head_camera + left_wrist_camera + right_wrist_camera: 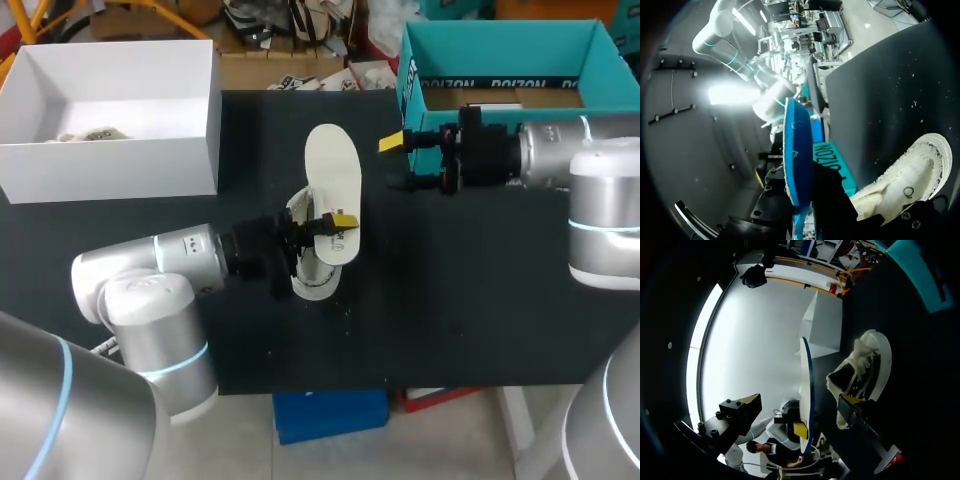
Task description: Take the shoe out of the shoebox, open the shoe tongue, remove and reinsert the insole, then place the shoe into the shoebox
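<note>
Shoe (312,278) lay on the worktop (480,300), insole (333,175) out — left jaws clenched on it, right jaws released — reinsertion and boxing remained.

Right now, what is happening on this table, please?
The left gripper holds the flat oval cream-and-blue insole level, clear of the white fabric shoe, which lies on the black table. The right gripper is open and empty, beside the teal cardboard shoebox. The insole is not yet back inside.
</note>
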